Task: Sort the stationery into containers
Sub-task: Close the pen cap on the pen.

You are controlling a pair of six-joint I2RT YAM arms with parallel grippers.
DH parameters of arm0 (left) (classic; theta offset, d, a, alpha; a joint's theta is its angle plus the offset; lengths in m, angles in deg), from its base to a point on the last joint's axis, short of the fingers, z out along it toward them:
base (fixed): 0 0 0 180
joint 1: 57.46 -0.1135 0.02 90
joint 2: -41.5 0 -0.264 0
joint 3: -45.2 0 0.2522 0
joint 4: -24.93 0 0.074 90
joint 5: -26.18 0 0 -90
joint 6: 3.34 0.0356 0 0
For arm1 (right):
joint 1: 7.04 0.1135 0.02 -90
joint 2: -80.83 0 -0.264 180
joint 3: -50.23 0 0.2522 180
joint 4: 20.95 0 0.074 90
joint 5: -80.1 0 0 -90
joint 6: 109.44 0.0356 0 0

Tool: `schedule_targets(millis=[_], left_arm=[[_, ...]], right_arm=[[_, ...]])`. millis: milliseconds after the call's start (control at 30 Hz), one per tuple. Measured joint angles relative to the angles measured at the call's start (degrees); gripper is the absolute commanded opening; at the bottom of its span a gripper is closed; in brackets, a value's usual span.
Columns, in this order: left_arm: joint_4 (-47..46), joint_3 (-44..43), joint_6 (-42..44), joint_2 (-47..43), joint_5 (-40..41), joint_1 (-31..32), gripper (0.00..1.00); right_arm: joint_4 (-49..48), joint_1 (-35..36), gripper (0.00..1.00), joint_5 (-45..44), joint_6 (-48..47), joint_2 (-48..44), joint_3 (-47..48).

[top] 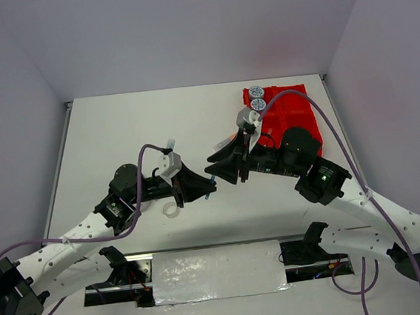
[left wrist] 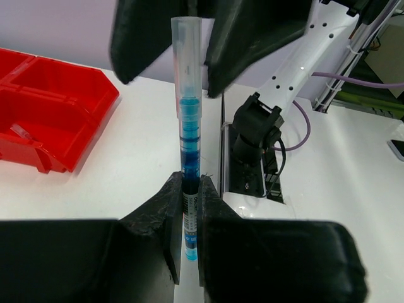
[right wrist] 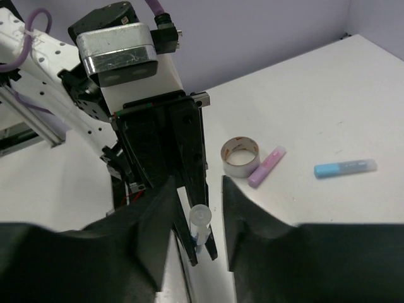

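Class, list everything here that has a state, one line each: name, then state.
left gripper: shut on the blue pen
right gripper: open, jaws either side of the pen's cap
blue pen: capped, held off the table
red tray: upright, two tape rolls in one compartment
tape ring: lying on the table, unsorted
pink stick: lying beside the tape ring
blue stick: lying apart, unsorted

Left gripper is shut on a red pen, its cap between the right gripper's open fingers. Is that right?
No, the pen is blue, not red; the left wrist view shows it. The left gripper is shut on it, cap between the open fingers of the right gripper.
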Motion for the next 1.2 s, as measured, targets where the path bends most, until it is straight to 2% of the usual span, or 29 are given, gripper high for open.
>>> schedule_targets(millis=[67,133,233,467,633,900,1033,1200], left_arm=[[-0.22,0.0,-0.04,0.0,0.13,0.0,0.0],[-0.37,0.0,-0.09,0.0,0.2,0.0,0.0],[-0.35,0.0,-0.15,0.0,0.5,0.0,0.0],[-0.15,0.0,-1.86,0.02,0.63,-0.35,0.0],[0.48,-0.22,-3.37,0.0,1.09,-0.63,0.0],[13.14,-5.11,-2.99,1.73,3.26,-1.18,0.0],[17.09,-5.77,-2.91,1.99,3.3,-2.71,0.0],[18.78,-5.77,-2.99,1.99,0.63,-5.79,0.0]], right_arm=[[-0.48,0.0,0.27,0.2,0.44,0.0,-0.46],[-0.92,0.0,0.24,0.31,0.61,0.0,-0.72],[-2.19,-0.02,0.0,0.22,0.98,0.02,-1.36],[-11.15,-0.28,0.0,-0.13,3.39,0.31,-6.62],[-24.57,-0.61,0.0,-0.28,7.41,1.77,-12.83],[-46.77,-0.55,0.0,-0.96,13.2,10.4,-20.48],[-53.11,-0.42,0.0,-2.1,14.4,13.14,-22.95],[-55.08,-0.22,0.0,-4.85,15.37,14.03,-23.82]])
